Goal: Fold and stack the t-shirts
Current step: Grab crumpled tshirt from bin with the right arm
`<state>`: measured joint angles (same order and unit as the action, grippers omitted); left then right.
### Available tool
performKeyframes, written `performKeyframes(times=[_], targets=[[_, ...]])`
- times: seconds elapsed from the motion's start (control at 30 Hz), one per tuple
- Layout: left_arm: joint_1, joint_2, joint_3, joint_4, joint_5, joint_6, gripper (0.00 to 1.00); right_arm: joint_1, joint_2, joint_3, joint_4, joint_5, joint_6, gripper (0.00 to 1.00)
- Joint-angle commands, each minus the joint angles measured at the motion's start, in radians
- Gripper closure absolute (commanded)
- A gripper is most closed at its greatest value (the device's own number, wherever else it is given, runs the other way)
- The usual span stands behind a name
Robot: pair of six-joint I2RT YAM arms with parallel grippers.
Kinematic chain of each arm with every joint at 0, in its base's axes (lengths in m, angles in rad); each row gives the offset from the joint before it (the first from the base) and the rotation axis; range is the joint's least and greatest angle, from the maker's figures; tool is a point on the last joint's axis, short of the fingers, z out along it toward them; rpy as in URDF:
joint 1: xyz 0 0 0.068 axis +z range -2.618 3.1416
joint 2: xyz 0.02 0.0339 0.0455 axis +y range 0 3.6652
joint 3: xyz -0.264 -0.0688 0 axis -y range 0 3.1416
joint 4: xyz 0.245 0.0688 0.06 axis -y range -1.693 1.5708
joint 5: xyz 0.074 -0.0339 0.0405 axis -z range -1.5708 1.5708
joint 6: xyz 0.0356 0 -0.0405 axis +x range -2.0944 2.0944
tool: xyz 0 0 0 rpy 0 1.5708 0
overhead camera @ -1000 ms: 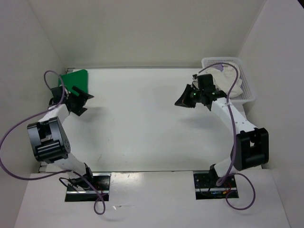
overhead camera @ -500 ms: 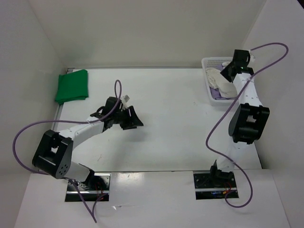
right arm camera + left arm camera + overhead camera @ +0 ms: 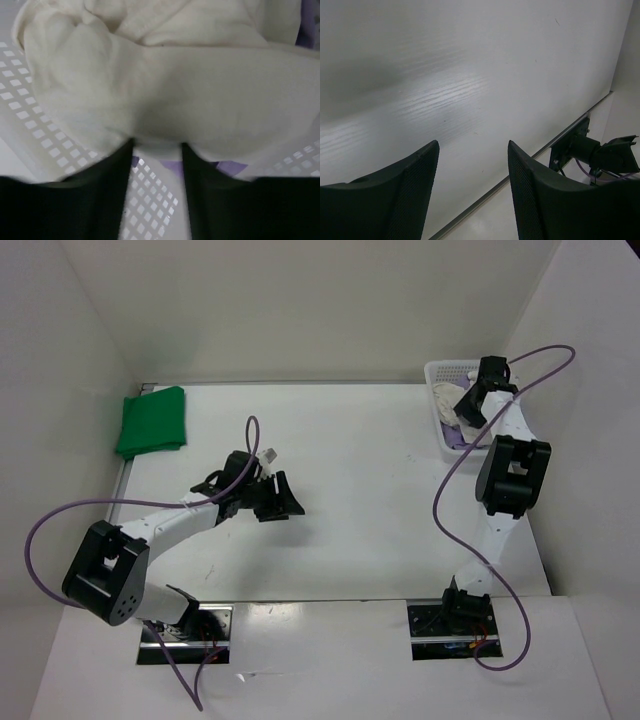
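Observation:
A folded green t-shirt point(image 3: 152, 422) lies at the table's far left corner. The cream t-shirt point(image 3: 447, 398) is bunched in the white basket point(image 3: 436, 368) at the far right, with the lavender t-shirt point(image 3: 455, 437) under it. My right gripper point(image 3: 463, 410) reaches into the basket. In the right wrist view it point(image 3: 157, 145) is open, its tips against the lower edge of the cream t-shirt point(image 3: 165, 75), with lavender cloth point(image 3: 170, 165) and the basket's wall point(image 3: 150, 200) showing between the jaws. My left gripper point(image 3: 285, 498) hovers open over bare table, left of centre, holding nothing point(image 3: 472, 150).
White walls close the table in on the left, back and right. The basket's perforated wall stands near the right wall. The right arm's base mount point(image 3: 600, 155) sits past the table's near edge.
The left arm left the green t-shirt and swung to the middle of the table. The right arm swung back into the basket, and its jaws opened against the cream t-shirt.

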<state>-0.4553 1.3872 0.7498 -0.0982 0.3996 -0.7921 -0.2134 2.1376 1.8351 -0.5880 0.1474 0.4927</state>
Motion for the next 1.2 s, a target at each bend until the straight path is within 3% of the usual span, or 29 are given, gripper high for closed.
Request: performKeyframes(times=[0.0, 0.1, 0.2, 0.43, 0.57, 0.67, 0.7, 0.8, 0.9, 1.17], targets=[[0.0, -0.005, 0.013, 0.023, 0.01, -0.004, 0.35, 0.005, 0.027, 0.09, 0.008, 0.008, -0.017, 0.65], [0.0, 0.004, 0.031, 0.012, 0.01, -0.004, 0.35, 0.005, 0.004, 0.069, 0.048, -0.002, 0.003, 0.9], [0.0, 0.004, 0.031, 0.012, 0.01, -0.013, 0.35, 0.005, -0.067, 0.024, 0.076, -0.014, 0.003, 1.0], [0.0, 0.004, 0.04, 0.012, 0.01, -0.013, 0.35, 0.005, -0.203, -0.031, 0.088, -0.087, 0.003, 1.0], [0.0, 0.004, 0.071, 0.012, 0.01, -0.013, 0.35, 0.005, -0.379, -0.106, 0.107, -0.141, 0.015, 1.0], [0.0, 0.004, 0.071, 0.012, 0.01, -0.013, 0.35, 0.005, -0.342, -0.054, 0.065, -0.111, -0.009, 0.82], [0.0, 0.004, 0.071, 0.003, 0.01, -0.004, 0.34, 0.005, -0.319, -0.042, 0.053, -0.111, -0.009, 0.66], [0.0, -0.005, 0.071, -0.006, 0.01, -0.004, 0.31, 0.005, -0.222, -0.013, 0.037, -0.126, -0.019, 0.53], [0.0, -0.016, 0.071, -0.02, 0.01, 0.005, 0.31, 0.005, -0.133, 0.015, 0.028, -0.126, -0.019, 0.48], [0.0, -0.028, 0.039, -0.02, 0.01, -0.004, 0.31, 0.005, 0.028, 0.111, 0.037, -0.181, -0.019, 0.47]])
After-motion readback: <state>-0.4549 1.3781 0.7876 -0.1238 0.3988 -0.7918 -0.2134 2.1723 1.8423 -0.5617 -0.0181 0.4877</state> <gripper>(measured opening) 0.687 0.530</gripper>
